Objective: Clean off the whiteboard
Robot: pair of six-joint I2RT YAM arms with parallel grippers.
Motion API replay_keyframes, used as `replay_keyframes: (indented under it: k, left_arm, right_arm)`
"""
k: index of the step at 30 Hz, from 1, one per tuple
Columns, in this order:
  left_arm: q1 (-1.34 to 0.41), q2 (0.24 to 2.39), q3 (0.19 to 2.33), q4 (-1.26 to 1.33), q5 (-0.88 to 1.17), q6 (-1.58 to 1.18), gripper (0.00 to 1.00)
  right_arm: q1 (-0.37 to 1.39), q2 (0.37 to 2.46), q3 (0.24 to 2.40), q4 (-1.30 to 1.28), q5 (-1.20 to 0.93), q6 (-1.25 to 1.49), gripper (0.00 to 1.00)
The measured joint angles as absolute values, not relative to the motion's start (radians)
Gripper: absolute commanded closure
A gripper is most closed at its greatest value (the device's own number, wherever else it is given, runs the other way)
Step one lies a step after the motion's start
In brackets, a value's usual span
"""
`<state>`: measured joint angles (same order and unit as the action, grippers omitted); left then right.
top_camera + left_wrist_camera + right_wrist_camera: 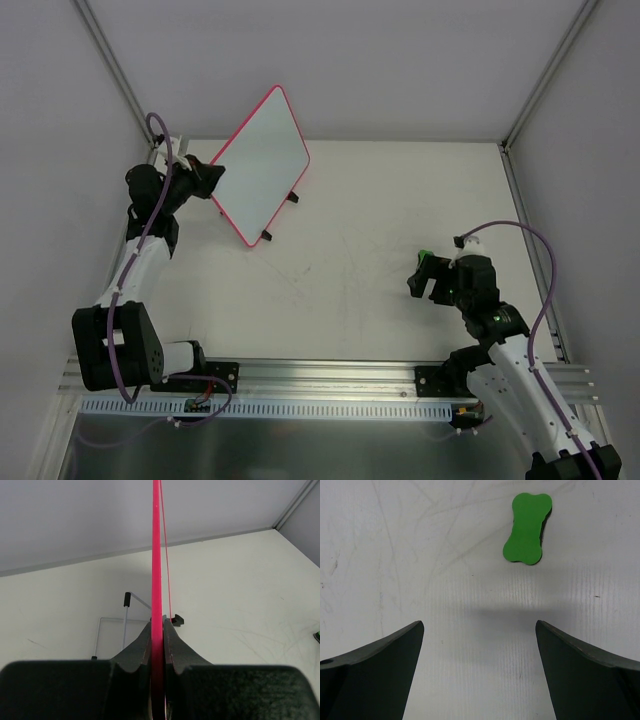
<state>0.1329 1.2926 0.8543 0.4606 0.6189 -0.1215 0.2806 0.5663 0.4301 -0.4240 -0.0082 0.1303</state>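
Observation:
The whiteboard (261,166), white with a pink-red frame and black feet, stands tilted at the back left of the table. Its face looks blank. My left gripper (213,176) is shut on its left edge; in the left wrist view the pink frame (157,580) runs up between the fingertips of the gripper (157,626). My right gripper (420,275) is open and empty, low over the table at the right. The green bone-shaped eraser (527,528) lies flat on the table just ahead of my right gripper (480,627); in the top view only a bit of the eraser (425,254) shows.
The whiteboard's wire stand (125,611) rests on the table behind it. Metal frame posts (115,70) rise at the back corners. An aluminium rail (330,375) runs along the near edge between the arm bases.

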Motion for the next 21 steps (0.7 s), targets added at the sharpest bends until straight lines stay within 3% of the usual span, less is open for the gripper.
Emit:
replay_keyframes:
  k: [21]
  left_arm:
    - [0.153, 1.176, 0.828, 0.305, 0.599, -0.116, 1.00]
  right_arm:
    - [0.281, 0.537, 0.394, -0.424, 0.014, 0.166, 0.01]
